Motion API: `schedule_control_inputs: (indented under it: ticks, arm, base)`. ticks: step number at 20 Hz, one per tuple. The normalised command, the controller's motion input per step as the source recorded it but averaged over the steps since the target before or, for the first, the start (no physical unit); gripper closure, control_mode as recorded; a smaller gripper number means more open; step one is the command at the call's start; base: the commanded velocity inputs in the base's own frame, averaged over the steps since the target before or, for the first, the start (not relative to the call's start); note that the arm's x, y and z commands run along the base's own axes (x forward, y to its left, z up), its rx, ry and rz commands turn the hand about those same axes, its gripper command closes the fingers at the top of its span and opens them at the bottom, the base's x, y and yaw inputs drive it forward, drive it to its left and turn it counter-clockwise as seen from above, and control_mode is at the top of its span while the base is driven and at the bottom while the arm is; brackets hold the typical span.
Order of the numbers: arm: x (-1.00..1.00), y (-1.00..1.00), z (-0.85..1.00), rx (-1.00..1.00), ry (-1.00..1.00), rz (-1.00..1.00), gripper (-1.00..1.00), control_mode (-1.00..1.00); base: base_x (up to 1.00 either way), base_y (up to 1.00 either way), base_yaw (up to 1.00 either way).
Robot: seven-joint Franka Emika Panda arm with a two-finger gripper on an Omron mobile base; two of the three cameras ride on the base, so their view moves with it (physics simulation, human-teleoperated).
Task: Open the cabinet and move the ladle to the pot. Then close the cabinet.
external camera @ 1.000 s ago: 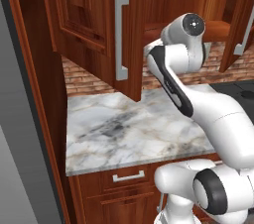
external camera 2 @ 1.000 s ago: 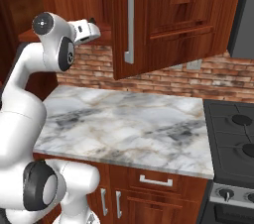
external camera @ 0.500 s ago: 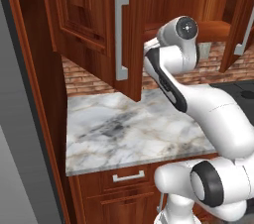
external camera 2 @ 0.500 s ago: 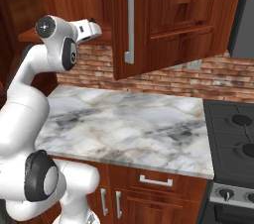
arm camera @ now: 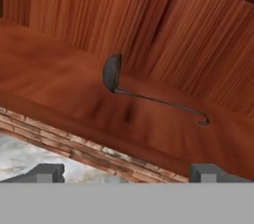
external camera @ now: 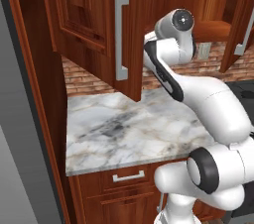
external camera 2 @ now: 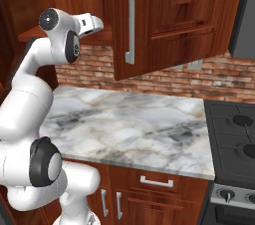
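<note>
The cabinet (external camera: 84, 20) stands with both doors swung out. On its wooden floor (arm camera: 54, 82) lies the ladle (arm camera: 112, 73), slim and dark, its bowl to the left and its hooked handle running right. My gripper (arm camera: 128, 173) is open, level with the cabinet's front lip and a short way before the ladle, with nothing between the fingertips (arm camera: 47, 172). In the right base view my white hand (external camera 2: 91, 22) points into the opening beside the cabinet door (external camera 2: 174, 20). The pot is out of view.
A marble counter (external camera: 129, 129) runs under the cabinet, backed by brick. A black stove (external camera 2: 236, 139) adjoins the counter (external camera 2: 129, 124) on the right. The long silver bar handle (external camera 2: 129, 22) of the open door hangs close to my hand. Base drawers sit below.
My wrist and hand have edged a little up and forward toward the cabinet opening. The jaws have stayed wide and the ladle has not moved.
</note>
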Motion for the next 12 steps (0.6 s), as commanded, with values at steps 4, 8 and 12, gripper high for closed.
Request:
schedule_control_inputs:
  ticks: [4, 8, 12]
  arm:
    - [0.3, 0.06, 0.29, 0.0, 0.11, 0.0, -1.0, -1.0]
    - [0.36, 0.09, 0.02, 0.0, 0.06, 0.0, -1.0, -1.0]
    - [0.34, 0.14, 0.0, 0.0, 0.03, 0.0, -1.0, -1.0]
  base:
    - [0.0, 0.0, 0.0]
    - [0.0, 0.0, 0.0]
    - [0.0, 0.0, 0.0]
